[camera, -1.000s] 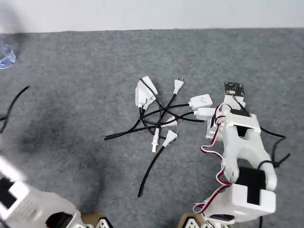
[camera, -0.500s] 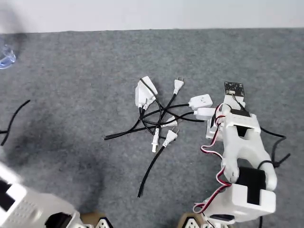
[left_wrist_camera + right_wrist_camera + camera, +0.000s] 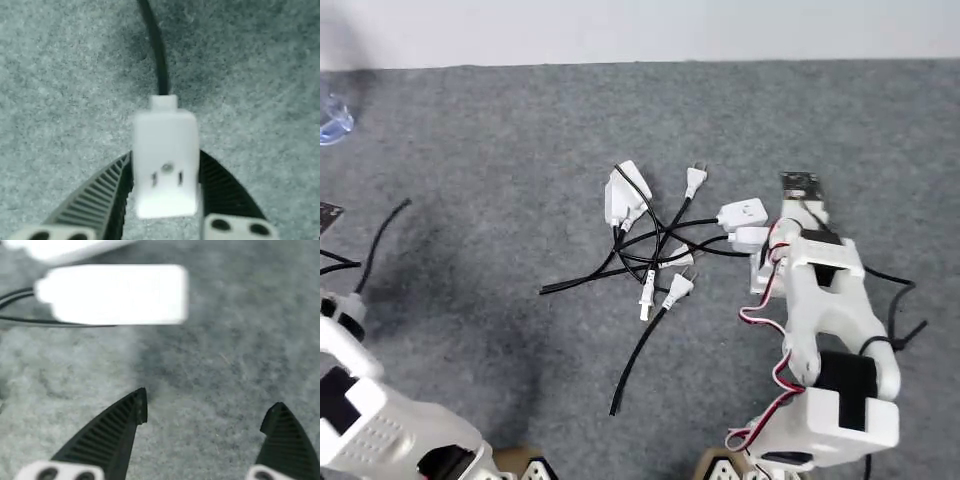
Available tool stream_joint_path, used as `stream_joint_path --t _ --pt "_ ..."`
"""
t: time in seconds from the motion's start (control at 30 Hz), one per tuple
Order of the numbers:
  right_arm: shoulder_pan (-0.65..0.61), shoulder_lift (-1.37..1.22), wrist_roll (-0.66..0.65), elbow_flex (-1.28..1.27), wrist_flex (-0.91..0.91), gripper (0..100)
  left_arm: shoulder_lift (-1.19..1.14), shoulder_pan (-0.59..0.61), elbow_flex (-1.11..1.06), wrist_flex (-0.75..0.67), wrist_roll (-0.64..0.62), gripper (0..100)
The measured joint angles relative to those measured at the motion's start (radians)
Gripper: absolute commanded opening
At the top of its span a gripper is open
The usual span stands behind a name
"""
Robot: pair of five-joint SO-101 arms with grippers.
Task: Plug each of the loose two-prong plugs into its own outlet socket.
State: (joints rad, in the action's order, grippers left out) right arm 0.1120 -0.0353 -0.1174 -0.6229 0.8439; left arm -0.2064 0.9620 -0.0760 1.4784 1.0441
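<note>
Since a second ago the left arm (image 3: 360,420) has swung up along the left edge of the table, its wrist board now showing there; the right arm (image 3: 825,300) has edged slightly towards the heap in the middle.

An outlet socket (image 3: 165,170), a white block with two slots and a round hole in its face, lies between the opening fingers of the left gripper (image 3: 164,155); its black cord (image 3: 157,55) runs away over the grey carpet (image 3: 470,150). The loose two-prong plugs (image 3: 678,288) lie mid-table among tangled black cords (image 3: 640,250), one (image 3: 695,180) at the far side of the heap; none looks plugged in yet. A second white socket block (image 3: 115,295) lies flat just beyond the tips of the right gripper (image 3: 210,400), whose jaws stand spread wide over bare carpet, holding nothing; in the high view that block (image 3: 750,237) rests at the right edge of the heap, close by the right arm's wrist.

To my eye the work is at its start: one socket being released, no plug in hand. The next move probably calls for the left gripper to turn from its socket to a free plug, gripping its body with the prongs clear; the tangle may drag neighbouring cords along.
</note>
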Motion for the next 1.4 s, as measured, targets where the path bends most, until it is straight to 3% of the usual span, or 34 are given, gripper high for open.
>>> stream_joint_path --t 0.33,0.5,0.67,0.8,0.9,1.07,1.27,1.4 --pt "-0.006 0.0 -0.012 0.0 0.002 36.1 0.017 -0.152 0.005 0.011 -0.084 22" --pt "-0.006 0.0 -0.012 0.0 0.002 36.1 0.083 -0.339 0.074 0.072 -0.215 22" --pt "-0.006 0.0 -0.012 0.0 0.002 36.1 0.129 -0.683 0.091 0.038 -0.453 22" --pt "-0.006 0.0 -0.012 0.0 0.002 36.1 0.13 -0.95 0.091 -0.16 -0.721 22" --pt "-0.006 0.0 -0.012 0.0 0.002 36.1 0.129 -1.063 0.091 -0.325 -0.919 23" --pt "-0.006 0.0 -0.012 0.0 0.002 36.1 0.018 -1.142 0.112 -0.47 -1.076 28" --pt "-0.011 0.0 -0.012 0.0 0.002 36.1 -0.12 -1.181 0.203 -0.44 -1.097 28" --pt "-0.015 0.0 -0.012 0.0 0.002 36.1 -0.167 -1.215 0.236 -0.433 -1.188 28"
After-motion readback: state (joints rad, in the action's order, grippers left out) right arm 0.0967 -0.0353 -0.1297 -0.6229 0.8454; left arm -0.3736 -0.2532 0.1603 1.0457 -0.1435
